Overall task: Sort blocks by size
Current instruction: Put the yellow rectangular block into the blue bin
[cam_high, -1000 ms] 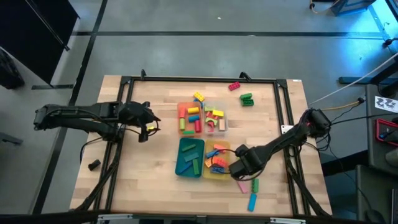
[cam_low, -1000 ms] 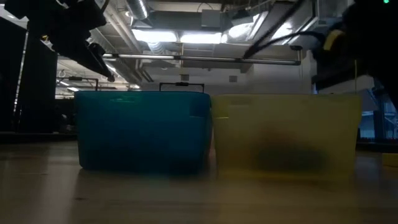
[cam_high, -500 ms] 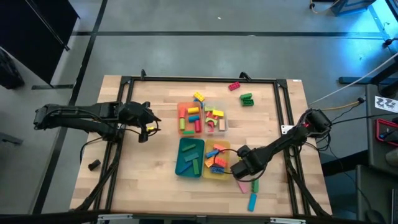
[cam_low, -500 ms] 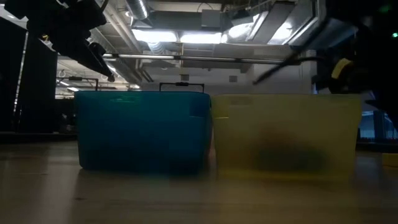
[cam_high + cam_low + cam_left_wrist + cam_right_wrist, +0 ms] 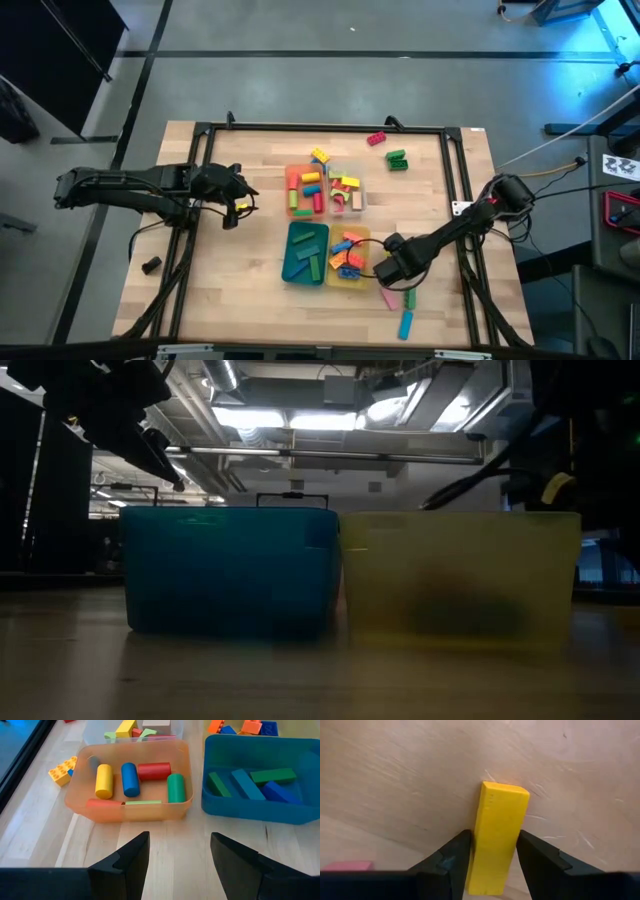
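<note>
The right gripper (image 5: pixel 492 857) has its two fingers part open around a yellow block (image 5: pixel 498 832), low over the wooden table (image 5: pixel 250 270), just beside the yellow tray (image 5: pixel 345 278). The left gripper (image 5: pixel 179 855) hovers with fingers spread, the orange tray (image 5: pixel 131 807) of blocks ahead of it.

No text, label, brand or number can be read anywhere in these views. The white sheet (image 5: pixel 622 163) at the right edge of the high view carries dark marks, but they are too small to make out.
</note>
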Controlling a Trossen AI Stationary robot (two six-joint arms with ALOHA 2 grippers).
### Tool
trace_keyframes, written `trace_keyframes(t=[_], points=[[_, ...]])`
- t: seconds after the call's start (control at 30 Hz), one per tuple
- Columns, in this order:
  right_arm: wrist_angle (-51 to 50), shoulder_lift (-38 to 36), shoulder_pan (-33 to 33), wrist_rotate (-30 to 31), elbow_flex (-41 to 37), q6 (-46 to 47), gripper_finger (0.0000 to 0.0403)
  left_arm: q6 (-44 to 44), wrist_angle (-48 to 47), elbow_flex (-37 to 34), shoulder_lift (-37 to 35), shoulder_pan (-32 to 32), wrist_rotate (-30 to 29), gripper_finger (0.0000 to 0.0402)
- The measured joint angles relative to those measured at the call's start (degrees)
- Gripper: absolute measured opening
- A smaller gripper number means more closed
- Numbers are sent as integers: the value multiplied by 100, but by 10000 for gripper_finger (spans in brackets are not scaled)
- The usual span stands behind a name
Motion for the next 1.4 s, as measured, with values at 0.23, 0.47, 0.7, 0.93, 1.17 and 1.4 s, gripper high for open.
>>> trace_keyframes(t=[0.23, 0.47, 0.7, 0.93, 1.17, 1.4], points=[[101, -18, 0, -19, -56, -44, 156, -2, -2, 2, 0, 0, 0, 194], [86, -12, -19, -73, -35, -190, 107, -2, 0, 2, 0, 0, -2, 194], [-450, 30, -329, -151, 549, -1011, 107, -3, 2, 2, 0, 2, -2, 194], [-673, 27, -887, -405, 1419, -2201, 114, 89, 5, 4, 0, 2, -4, 194], [-713, 13, -1224, -450, 2148, -2831, 113, 277, 14, 5, -515, 2, -7, 194], [-601, 10, -1239, -67, 2543, -3017, 113, 242, -10, 7, -1400, 2, -7, 194]])
